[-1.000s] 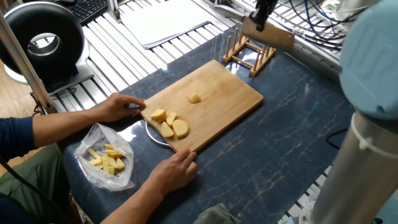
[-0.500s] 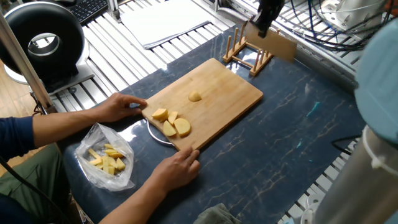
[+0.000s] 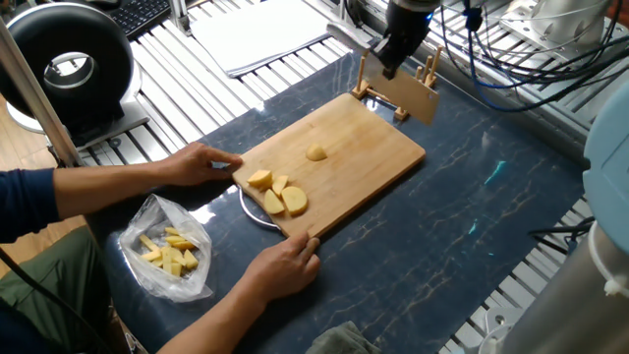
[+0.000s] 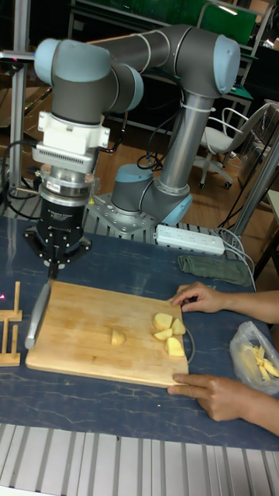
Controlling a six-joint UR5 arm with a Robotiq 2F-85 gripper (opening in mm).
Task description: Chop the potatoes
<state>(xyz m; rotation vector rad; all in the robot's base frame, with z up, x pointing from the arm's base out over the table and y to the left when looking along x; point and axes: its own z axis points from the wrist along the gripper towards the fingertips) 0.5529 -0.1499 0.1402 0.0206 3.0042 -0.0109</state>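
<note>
Pale yellow potatoes lie on a wooden cutting board (image 3: 364,147) (image 4: 77,341). One small piece (image 3: 315,152) (image 4: 117,337) sits near the middle, and a cluster of chunks (image 3: 278,195) (image 4: 168,331) lies at the end nearest the person. My gripper (image 3: 387,65) (image 4: 53,267) hangs over the board's far end, shut on a knife (image 3: 415,94) (image 4: 36,316) whose blade points down to the board's edge. The blade is well apart from the potatoes.
A person's hands (image 3: 197,163) (image 3: 287,265) hold the board's near end. A clear plastic bag (image 3: 169,251) (image 4: 256,360) of yellow pieces lies beside them. A wooden rack (image 3: 393,79) (image 4: 9,325) stands just behind the knife. A power strip (image 4: 190,239) and a cloth (image 4: 217,269) lie at the back.
My gripper has carried the knife from beyond the rack to the board's far end. The board and the hands have shifted slightly right.
</note>
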